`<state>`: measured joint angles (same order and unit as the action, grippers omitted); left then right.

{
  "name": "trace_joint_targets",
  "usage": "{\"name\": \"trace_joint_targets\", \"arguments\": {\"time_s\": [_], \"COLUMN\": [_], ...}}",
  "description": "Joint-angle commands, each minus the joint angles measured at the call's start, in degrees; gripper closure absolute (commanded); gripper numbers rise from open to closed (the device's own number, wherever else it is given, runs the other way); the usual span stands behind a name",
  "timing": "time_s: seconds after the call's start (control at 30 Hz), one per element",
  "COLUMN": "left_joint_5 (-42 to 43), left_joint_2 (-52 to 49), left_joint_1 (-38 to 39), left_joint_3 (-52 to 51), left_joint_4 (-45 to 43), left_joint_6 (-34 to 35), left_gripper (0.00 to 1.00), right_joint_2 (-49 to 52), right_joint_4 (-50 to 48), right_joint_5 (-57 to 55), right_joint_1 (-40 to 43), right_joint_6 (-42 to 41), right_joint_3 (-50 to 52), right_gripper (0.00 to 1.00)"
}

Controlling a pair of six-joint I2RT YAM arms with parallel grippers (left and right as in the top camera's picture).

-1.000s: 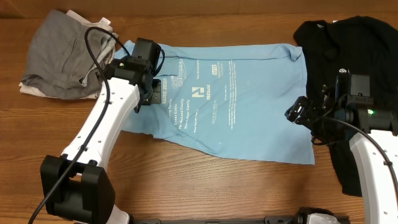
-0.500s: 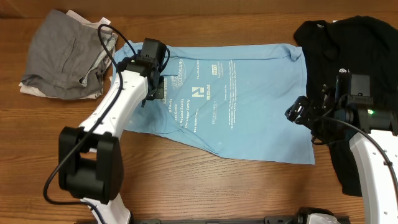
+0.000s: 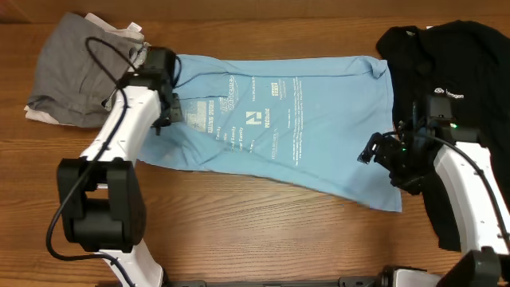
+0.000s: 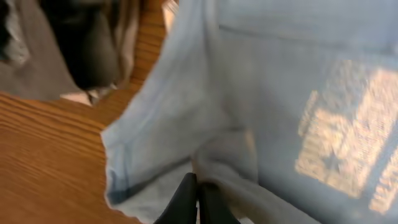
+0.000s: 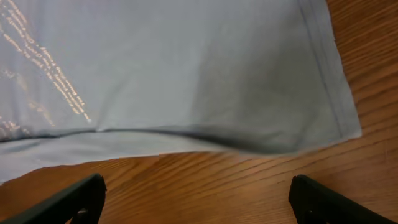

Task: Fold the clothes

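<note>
The light blue T-shirt [image 3: 319,135] lies spread across the middle of the wooden table, small white print up. My left gripper [image 3: 170,112] is at its left end, shut on a pinched fold of the blue cloth [image 4: 280,74]; the shut fingers [image 4: 198,194] show in the left wrist view. My right gripper [image 3: 376,151] hovers over the shirt's right lower corner, open and empty. In the right wrist view its fingers [image 5: 199,199] are spread wide above bare wood, with the shirt's hem [image 5: 186,62] just beyond them.
A grey garment pile [image 3: 80,68] on a white cloth lies at the back left, close to my left gripper, and shows in the left wrist view [image 4: 31,74]. A black garment [image 3: 454,64] covers the right side. Bare wood [image 3: 239,239] runs along the front.
My left gripper has moved left toward the grey pile, dragging the shirt's left end with it; the shirt has shifted left. My right gripper has moved slightly left and forward, still open.
</note>
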<state>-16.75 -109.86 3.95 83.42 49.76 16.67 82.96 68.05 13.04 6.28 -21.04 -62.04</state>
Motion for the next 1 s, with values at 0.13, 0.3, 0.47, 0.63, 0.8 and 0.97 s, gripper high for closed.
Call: {"name": "trace_joint_targets", "arguments": {"time_s": [0.13, 0.3, 0.47, 0.63, 0.8, 0.97], "left_joint_5": [3.45, 4.35, 4.37, 4.42, 4.37, 3.48], "left_joint_2": [-0.11, -0.11, -0.11, -0.09, -0.09, -0.07], "left_joint_1": [-0.87, -0.87, -0.92, -0.92, -0.92, -0.96], "left_joint_3": [1.01, 1.01, 1.01, 1.4, 1.53, 3.69], "left_joint_4": [-7.67, -11.63, -14.62, -15.8, -16.63, -15.08], "left_joint_6": [-2.54, -2.54, -2.54, -2.54, -2.54, -2.54], "left_gripper": [0.96, 0.96, 0.96, 0.96, 0.96, 0.96], "right_joint_2": [0.0, 0.0, 0.0, 0.0, 0.0, 0.0], "right_joint_4": [-0.33, -0.74, -1.29, -1.42, -1.44, -1.38], "right_joint_5": [-0.55, -0.55, -0.57, -0.57, -0.57, -0.52], "right_joint_1": [-0.22, -0.22, -0.22, -0.22, -0.22, -0.22], "right_joint_6": [-1.33, -1.31, -1.31, -1.33, -1.33, -1.33], "right_joint_3": [0.26, 0.26, 0.26, 0.26, 0.26, 0.26], "right_gripper": [0.01, 0.01, 0.01, 0.01, 0.01, 0.01]}}
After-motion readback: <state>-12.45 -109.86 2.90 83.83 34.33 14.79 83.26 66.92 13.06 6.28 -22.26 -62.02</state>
